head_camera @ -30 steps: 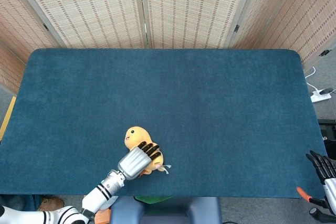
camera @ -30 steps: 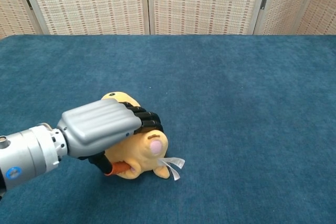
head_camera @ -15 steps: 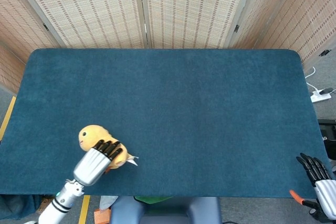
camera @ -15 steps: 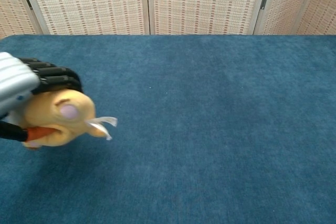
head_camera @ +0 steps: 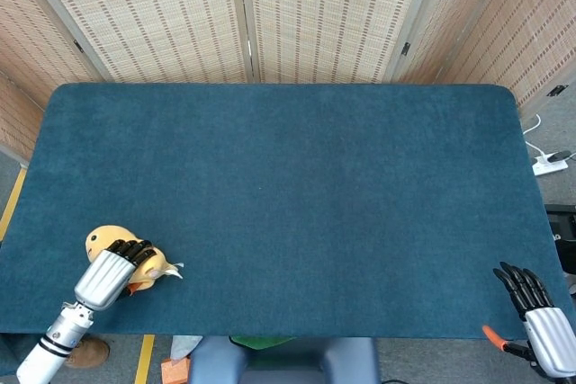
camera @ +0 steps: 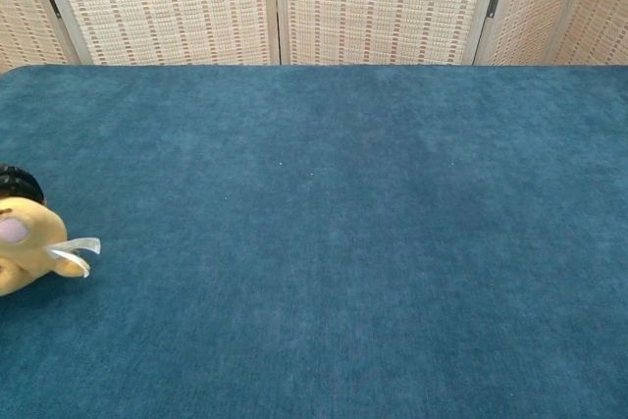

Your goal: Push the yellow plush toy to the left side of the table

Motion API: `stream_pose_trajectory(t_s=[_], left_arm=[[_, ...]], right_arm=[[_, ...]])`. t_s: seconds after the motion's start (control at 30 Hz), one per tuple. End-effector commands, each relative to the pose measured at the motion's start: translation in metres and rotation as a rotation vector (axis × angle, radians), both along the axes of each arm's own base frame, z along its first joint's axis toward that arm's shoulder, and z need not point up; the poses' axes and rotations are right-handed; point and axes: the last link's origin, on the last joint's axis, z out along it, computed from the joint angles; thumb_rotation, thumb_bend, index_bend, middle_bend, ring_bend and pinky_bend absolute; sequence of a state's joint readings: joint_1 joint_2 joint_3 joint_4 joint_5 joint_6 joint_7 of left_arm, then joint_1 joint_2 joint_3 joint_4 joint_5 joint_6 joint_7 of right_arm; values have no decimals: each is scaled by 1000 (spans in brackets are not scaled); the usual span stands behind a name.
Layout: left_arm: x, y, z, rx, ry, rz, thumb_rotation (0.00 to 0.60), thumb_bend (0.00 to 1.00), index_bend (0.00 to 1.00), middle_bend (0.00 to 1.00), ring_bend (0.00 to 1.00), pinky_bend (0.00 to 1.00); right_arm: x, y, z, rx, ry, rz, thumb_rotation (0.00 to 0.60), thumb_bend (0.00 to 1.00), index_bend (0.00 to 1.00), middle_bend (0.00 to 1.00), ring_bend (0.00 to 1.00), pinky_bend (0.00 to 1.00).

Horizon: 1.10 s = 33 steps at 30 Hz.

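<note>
The yellow plush toy (head_camera: pixel 115 246) lies near the front left corner of the blue worktop (head_camera: pixel 297 186). The head view shows the left hand (head_camera: pixel 112 273) draped over it, fingers (head_camera: pixel 135 249) curled against its back. The chest view catches only the toy's end and white tag (camera: pixel 77 251). The right hand (head_camera: pixel 538 316) hangs off the worktop's right front corner, fingers spread, seen only from the head.

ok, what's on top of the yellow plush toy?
The left hand rests on the yellow plush toy, fingers draped over it. The toy's middle is hidden beneath; whether the thumb grips cannot be seen.
</note>
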State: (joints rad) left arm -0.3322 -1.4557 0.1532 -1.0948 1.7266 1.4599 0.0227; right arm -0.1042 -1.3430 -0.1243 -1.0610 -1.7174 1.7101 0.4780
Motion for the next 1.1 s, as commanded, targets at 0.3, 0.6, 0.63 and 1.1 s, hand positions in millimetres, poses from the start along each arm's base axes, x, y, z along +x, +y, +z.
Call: stream_pose_trajectory(t_s=[0.3, 0.6, 0.63, 1.1], left_arm=[[-14, -9, -3, -135, -146, 185, 600, 247, 12, 133, 153, 409], [19, -25, 27, -122, -339, 180, 600, 231, 0, 0, 0, 235], [20, -27, 30, -121, -342, 183, 600, 232, 0, 0, 0, 229], [14, -81, 97, -25, -451, 247, 600, 232, 0, 0, 0, 195]], right_arm=[[2, -4, -3, -13, -3, 0, 600, 171, 0, 0, 0, 0], [-1, 0, 1, -10, -15, -1, 600, 186, 0, 0, 0, 0], [-1, 0, 2, -12, -15, 0, 600, 187, 0, 0, 0, 0], [17, 5, 13, -72, 15, 55, 600, 186, 0, 0, 0, 0]])
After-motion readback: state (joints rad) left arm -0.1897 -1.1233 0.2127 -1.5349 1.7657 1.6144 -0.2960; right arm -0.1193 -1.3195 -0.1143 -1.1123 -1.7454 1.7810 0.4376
